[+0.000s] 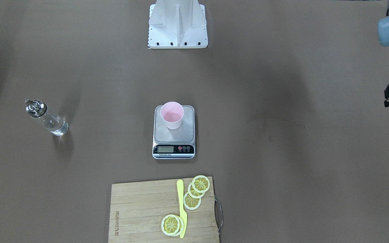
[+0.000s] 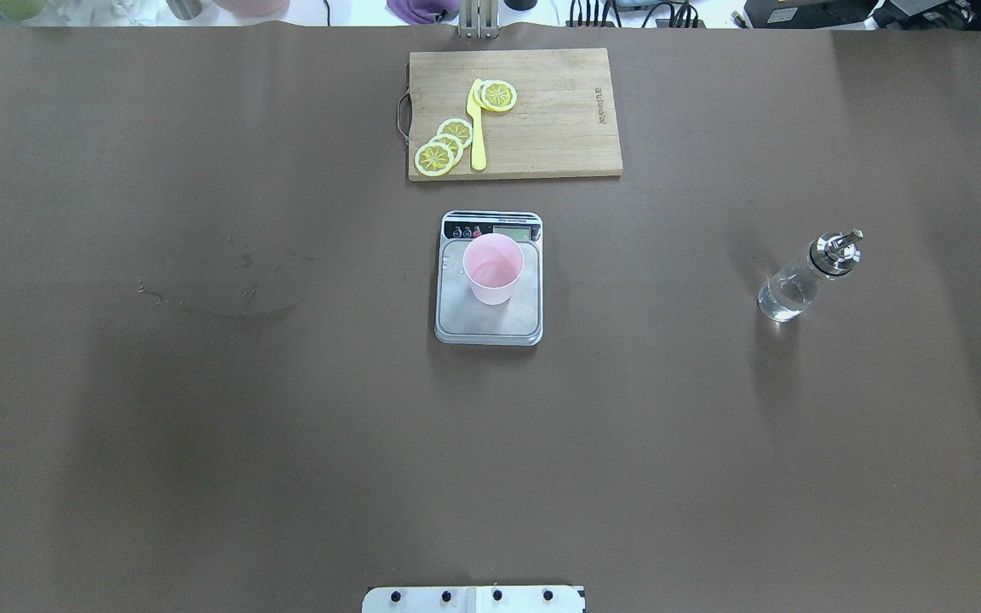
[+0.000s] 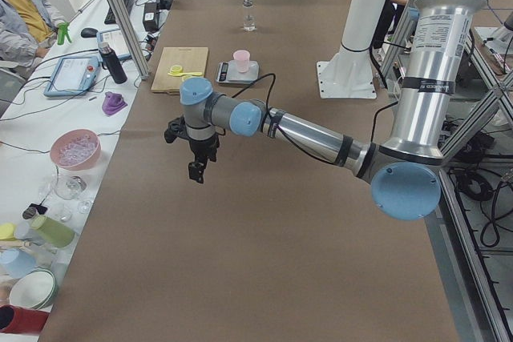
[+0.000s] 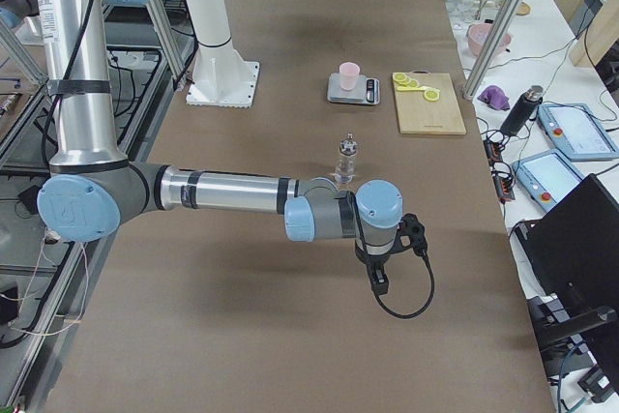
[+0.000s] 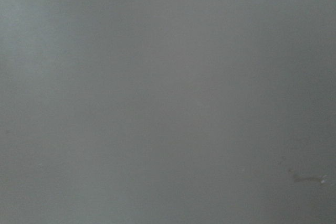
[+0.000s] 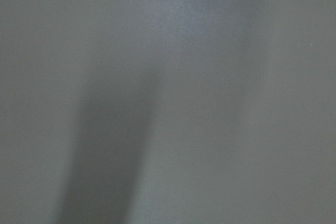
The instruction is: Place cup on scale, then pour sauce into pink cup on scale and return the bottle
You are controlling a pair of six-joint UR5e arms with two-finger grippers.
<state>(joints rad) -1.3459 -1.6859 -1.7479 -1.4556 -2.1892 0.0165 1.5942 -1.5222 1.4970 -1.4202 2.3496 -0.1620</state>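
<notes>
Hanging over bare worktop (image 2: 201,426), my left gripper (image 3: 196,170) shows properly only in the left side view, pointing down, and I cannot tell from there whether it is released or clenched. My right gripper (image 4: 379,278) shows only in the right side view, also pointing down, and I cannot tell its state either. Both wrist cameras give only blurred grey surface. The front view catches just a blue joint and some black hardware of my left arm at its right edge.

The overhead and front views show the task's things plainly. The cup (image 1: 172,114) stands upright on the scale (image 1: 173,149), on the half of the platform nearer the display. The bottle (image 2: 806,277) stands upright on my right, well apart from the scale, with clear sauce (image 2: 782,300) in its lower part.

Past the scale lies a board (image 2: 559,128) with lemon slices (image 2: 444,145) and a yellow knife (image 2: 477,128). The overhead, front and left wrist views make out a faint smear (image 2: 226,298) on my left. The left side view adds a person (image 3: 24,6) seated off the worktop.
</notes>
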